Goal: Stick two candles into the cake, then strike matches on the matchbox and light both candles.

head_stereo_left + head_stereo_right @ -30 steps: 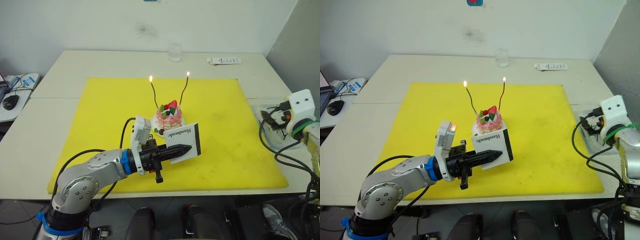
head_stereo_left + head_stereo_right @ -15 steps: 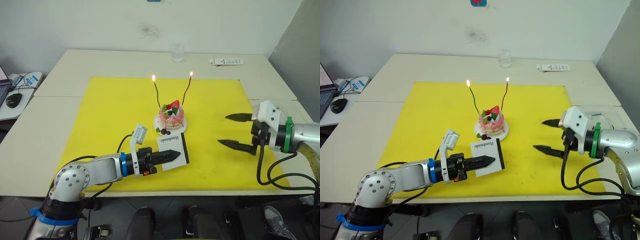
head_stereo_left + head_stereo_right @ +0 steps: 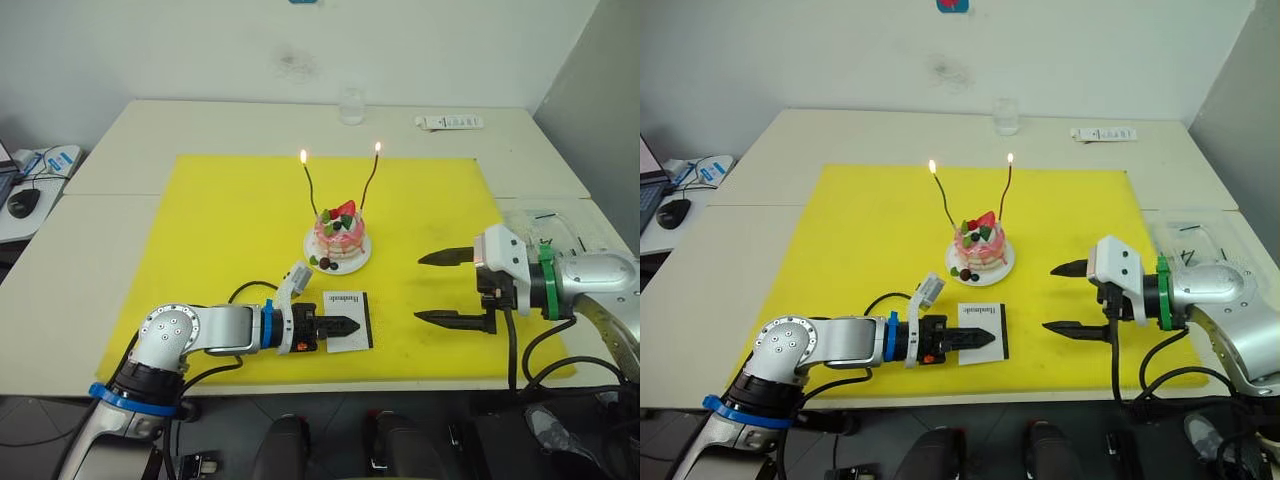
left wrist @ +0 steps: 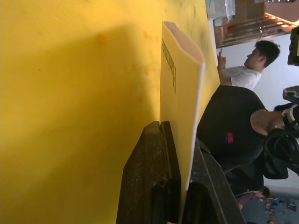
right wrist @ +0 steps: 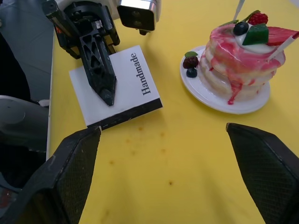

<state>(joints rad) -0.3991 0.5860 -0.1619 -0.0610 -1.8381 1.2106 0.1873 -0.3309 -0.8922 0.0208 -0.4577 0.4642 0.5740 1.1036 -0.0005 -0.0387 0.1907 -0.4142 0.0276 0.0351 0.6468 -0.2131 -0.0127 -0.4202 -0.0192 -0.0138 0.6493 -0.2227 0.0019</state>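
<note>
The pink cake (image 3: 338,238) sits on its white plate mid-mat. A green candle (image 3: 312,190) and a red candle (image 3: 369,186) stand in it, both with flames at their tips. In front of the cake, the white matchbox (image 3: 352,312) lies flat and low on the yellow mat (image 3: 220,230). My left gripper (image 3: 340,326) is shut on the matchbox (image 5: 135,84) across its faces. My right gripper (image 3: 440,287) hovers open to the right of the cake (image 5: 238,65), with nothing between its fingers. Thin dark sticks, possibly the matches (image 3: 1186,257), lie in a clear tray.
The clear tray (image 3: 560,222) rests at the table's right edge. A glass (image 3: 349,104) and a white remote-like bar (image 3: 448,122) stand at the back. A person (image 4: 245,70) sits beyond the table in the left wrist view.
My left gripper has lowered the matchbox from upright in the air to flat on the mat. My right gripper swung in from the tray to beside the cake, open.
</note>
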